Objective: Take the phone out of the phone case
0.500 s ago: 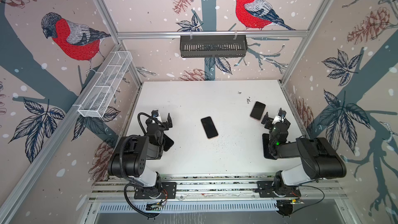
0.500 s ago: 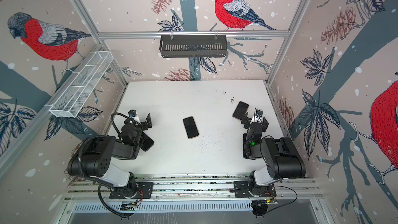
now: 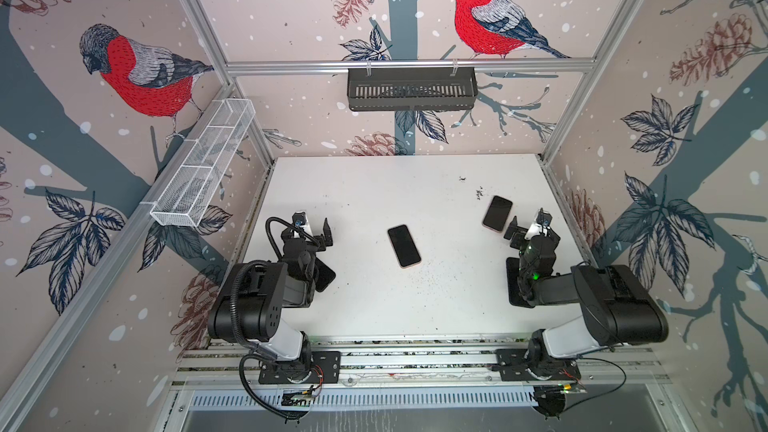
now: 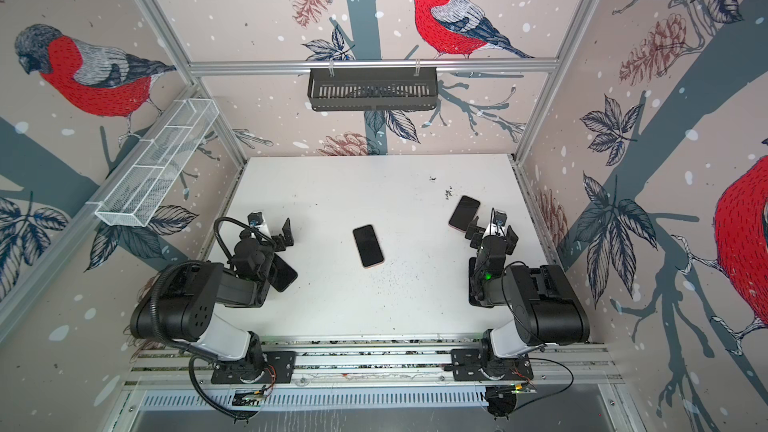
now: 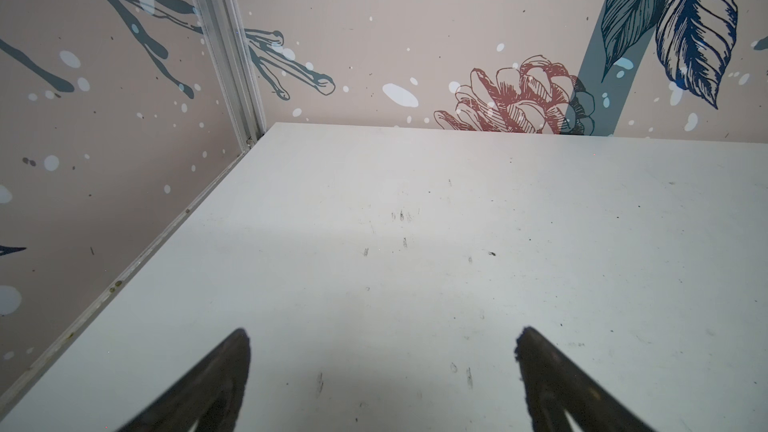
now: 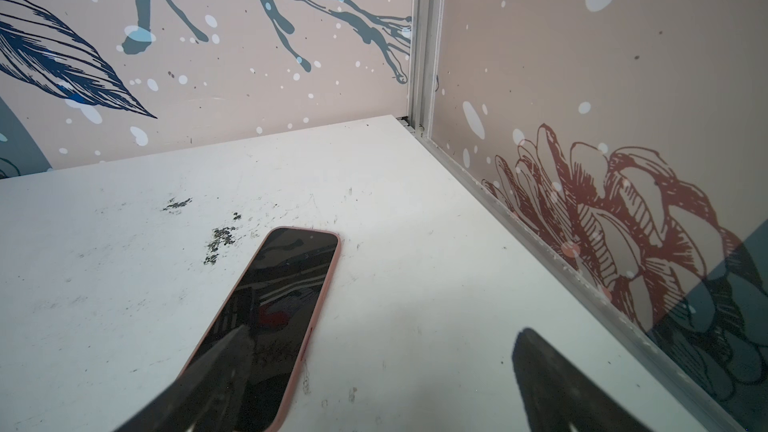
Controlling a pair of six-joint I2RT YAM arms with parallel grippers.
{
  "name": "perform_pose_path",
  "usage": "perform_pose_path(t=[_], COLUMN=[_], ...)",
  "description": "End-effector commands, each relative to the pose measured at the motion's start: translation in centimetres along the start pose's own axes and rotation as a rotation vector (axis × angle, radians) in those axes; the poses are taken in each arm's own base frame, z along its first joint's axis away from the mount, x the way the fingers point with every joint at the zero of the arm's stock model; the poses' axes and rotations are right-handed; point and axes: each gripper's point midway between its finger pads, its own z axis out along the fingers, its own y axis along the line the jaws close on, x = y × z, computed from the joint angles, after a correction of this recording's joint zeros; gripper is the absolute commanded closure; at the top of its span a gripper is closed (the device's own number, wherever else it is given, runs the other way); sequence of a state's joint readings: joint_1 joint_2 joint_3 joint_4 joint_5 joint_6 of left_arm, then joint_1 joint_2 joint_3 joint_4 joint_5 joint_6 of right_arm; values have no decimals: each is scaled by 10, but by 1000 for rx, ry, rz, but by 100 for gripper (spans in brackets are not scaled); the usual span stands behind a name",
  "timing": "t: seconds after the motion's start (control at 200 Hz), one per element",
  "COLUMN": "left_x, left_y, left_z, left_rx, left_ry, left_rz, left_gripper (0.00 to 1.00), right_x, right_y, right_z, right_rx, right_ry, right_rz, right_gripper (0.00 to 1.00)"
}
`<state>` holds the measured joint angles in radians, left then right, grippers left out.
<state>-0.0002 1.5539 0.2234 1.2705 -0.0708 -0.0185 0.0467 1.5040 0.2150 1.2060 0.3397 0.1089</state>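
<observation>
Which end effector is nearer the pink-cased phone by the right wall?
Right. The right end effector is just beside the pink-cased phone, at its near end. The left end effector is across the table, beyond the centre phone.

Soft, even light falls from above, so the white table (image 3: pixel 374 184) reads bright with only faint, blurred shadows near its front edge. Both top views are sharp in the middle, but the posts (image 3: pixel 197 14) splay outward toward the picture edges. In the right wrist view the phone (image 6: pixel 286 305) screen mirrors its surroundings, and the fingers (image 6: pixel 561 388) close to the lens are dark and out of focus.
</observation>
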Motion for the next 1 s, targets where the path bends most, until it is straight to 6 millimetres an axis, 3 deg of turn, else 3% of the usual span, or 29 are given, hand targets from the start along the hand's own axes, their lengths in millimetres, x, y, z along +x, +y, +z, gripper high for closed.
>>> perform_pose_path(t=[0.0, 0.505, 0.695, 0.765, 0.895, 0.996], left_x=[-12, -12, -11, -12, -12, -12], left_y=[-1, -1, -1, -1, -2, -1], left_z=[0, 1, 0, 0, 0, 1], left_rx=[11, 10, 11, 10, 11, 10], left_ry=[-44, -46, -43, -45, -45, -45], left_rz=[11, 10, 11, 10, 10, 10], left_gripper=[1, 1, 1, 1, 1, 1], right_x=[-8, -9, -23, -45, -61, -50], right_y=[0, 0, -3, -8, 11, 25], right_z=[0, -1, -24, -36, -19, -16], right_rx=[2, 3, 65, 161, 137, 85], right_ry=[-30, -35, -117, -178, -18, 124], right_rz=[18, 18, 1, -25, 12, 113], right_gripper=[0, 0, 0, 0, 0, 0])
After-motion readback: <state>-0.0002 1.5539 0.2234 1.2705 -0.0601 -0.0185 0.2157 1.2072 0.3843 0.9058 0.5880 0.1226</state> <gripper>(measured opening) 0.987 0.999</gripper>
